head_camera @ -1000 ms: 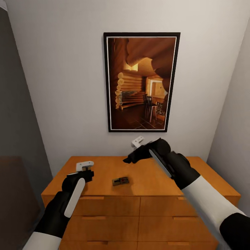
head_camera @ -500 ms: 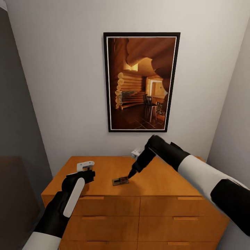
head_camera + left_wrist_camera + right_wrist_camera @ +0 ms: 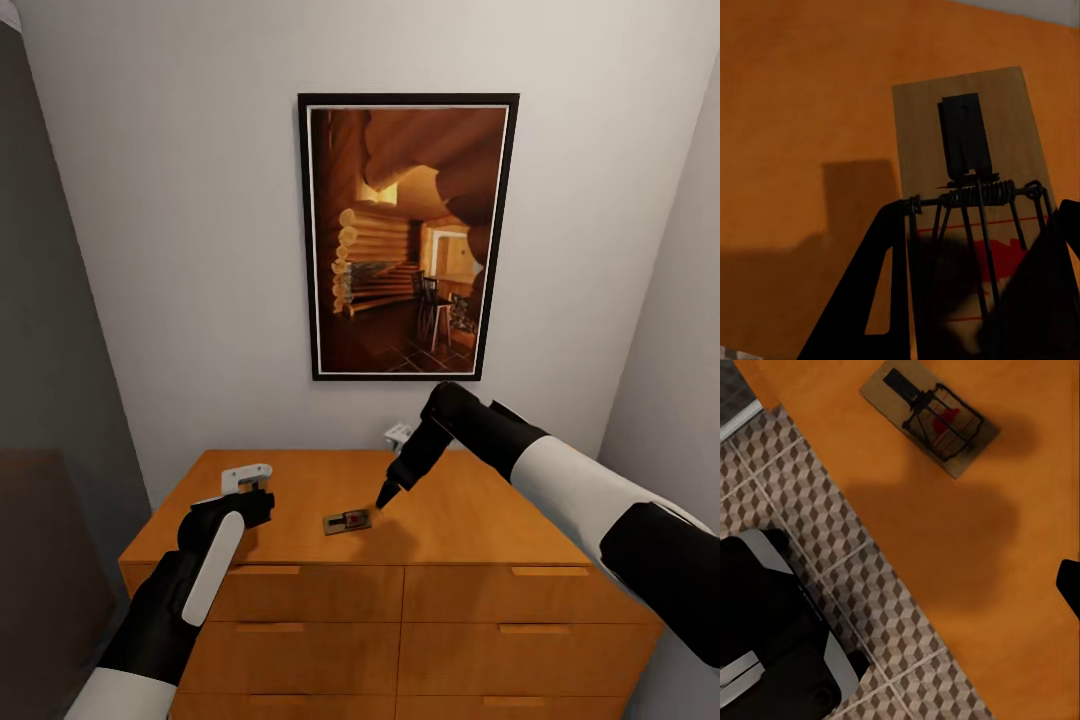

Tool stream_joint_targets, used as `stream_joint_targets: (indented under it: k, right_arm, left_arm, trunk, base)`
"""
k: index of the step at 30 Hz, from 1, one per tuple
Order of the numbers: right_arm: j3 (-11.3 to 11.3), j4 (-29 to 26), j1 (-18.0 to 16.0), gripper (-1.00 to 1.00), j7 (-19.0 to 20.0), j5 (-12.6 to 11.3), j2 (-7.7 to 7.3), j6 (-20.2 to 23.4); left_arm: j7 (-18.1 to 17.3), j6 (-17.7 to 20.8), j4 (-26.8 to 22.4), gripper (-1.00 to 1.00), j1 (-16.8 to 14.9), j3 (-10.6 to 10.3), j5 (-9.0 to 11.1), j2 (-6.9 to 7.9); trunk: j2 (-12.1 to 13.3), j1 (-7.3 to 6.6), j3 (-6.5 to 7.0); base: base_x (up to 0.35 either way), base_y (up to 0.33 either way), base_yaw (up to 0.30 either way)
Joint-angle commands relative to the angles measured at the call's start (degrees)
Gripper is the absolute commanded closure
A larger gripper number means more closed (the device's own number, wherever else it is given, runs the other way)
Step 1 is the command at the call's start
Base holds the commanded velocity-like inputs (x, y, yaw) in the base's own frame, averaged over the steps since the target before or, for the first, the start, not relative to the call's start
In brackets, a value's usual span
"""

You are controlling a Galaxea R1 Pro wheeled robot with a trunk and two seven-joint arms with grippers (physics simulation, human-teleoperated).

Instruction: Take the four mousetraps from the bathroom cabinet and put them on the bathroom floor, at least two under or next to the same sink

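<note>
The right gripper (image 3: 384, 496) points down over the wooden cabinet top (image 3: 300, 480), its tip just at 2 o'clock of a mousetrap (image 3: 347, 521) lying flat there; from these angles I cannot tell whether its jaws are parted or pressed together, and in the right wrist view the trap (image 3: 929, 417) lies apart from the one fingertip that shows (image 3: 1069, 585). The left gripper (image 3: 252, 492) hovers at the cabinet's 9 o'clock side, clenched on a second mousetrap (image 3: 967, 202), whose board sits between the dark fingers (image 3: 881, 292) in the left wrist view.

The cabinet is orange-brown with drawer fronts (image 3: 300, 595) below. Behind it, at 12 o'clock, a pale wall carries a framed picture (image 3: 405, 238) of a log interior. The bathroom floor (image 3: 832, 555), cube-patterned tile, shows beside the cabinet edge, with the robot's base (image 3: 772, 637) on it.
</note>
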Motion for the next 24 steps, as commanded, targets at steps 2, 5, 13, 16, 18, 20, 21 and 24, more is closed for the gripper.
stream_joint_targets:
  k: [2, 5, 13, 16, 18, 20, 21, 24]
  right_arm:
    - [0.10, -0.63, -0.08, -1.00, 0.00, 0.25, -0.04, 0.32]
    - [0.09, -1.29, -0.11, -1.00, -0.24, 0.27, -0.04, 0.32]
    - [0.16, -2.28, -0.13, -1.00, -0.21, 0.38, -0.03, 0.32]
    - [0.17, -2.36, -0.13, -1.00, -0.10, 0.43, -0.03, 0.32]
    - [0.17, -2.38, -0.14, -1.00, -0.06, 0.44, -0.03, 0.32]
    - [0.17, -2.39, -0.14, -1.00, -0.01, 0.45, -0.03, 0.32]
    - [0.17, -2.40, -0.14, -1.00, 0.00, 0.46, -0.03, 0.32]
    - [0.17, -2.41, -0.14, -1.00, 0.04, 0.41, -0.03, 0.32]
  left_arm:
    - [0.67, 0.14, -0.05, 1.00, -0.06, -0.07, 0.53, -0.01]
    - [0.68, 0.18, -0.05, 1.00, -0.06, -0.07, 0.54, -0.02]
    - [0.69, 0.24, -0.10, 1.00, -0.06, -0.07, 0.50, -0.02]
    - [0.69, 0.24, -0.12, 1.00, -0.06, -0.07, 0.48, -0.02]
    - [0.72, 0.26, -0.15, 1.00, -0.06, -0.07, 0.48, -0.06]
    - [0.74, 0.27, -0.19, 1.00, -0.06, -0.10, 0.47, -0.08]
    - [0.75, 0.27, -0.22, 1.00, -0.06, -0.11, 0.47, -0.08]
    - [0.71, 0.22, -0.24, 1.00, -0.06, -0.14, 0.47, -0.08]
  trunk:
    - [-0.06, 0.01, -0.08]
    - [-0.06, 0.01, -0.08]
    - [-0.06, 0.01, -0.08]
    - [-0.06, 0.01, -0.08]
    - [-0.06, 0.01, -0.08]
    - [-0.06, 0.01, -0.08]
    - [-0.06, 0.01, -0.08]
    - [-0.06, 0.01, -0.08]
  base:
    - [0.000, 0.000, 0.000]
    - [0.000, 0.000, 0.000]
    - [0.000, 0.000, 0.000]
    - [0.000, 0.000, 0.000]
    - [0.000, 0.000, 0.000]
    - [0.000, 0.000, 0.000]
    - [0.000, 0.000, 0.000]
    - [0.049, 0.000, 0.000]
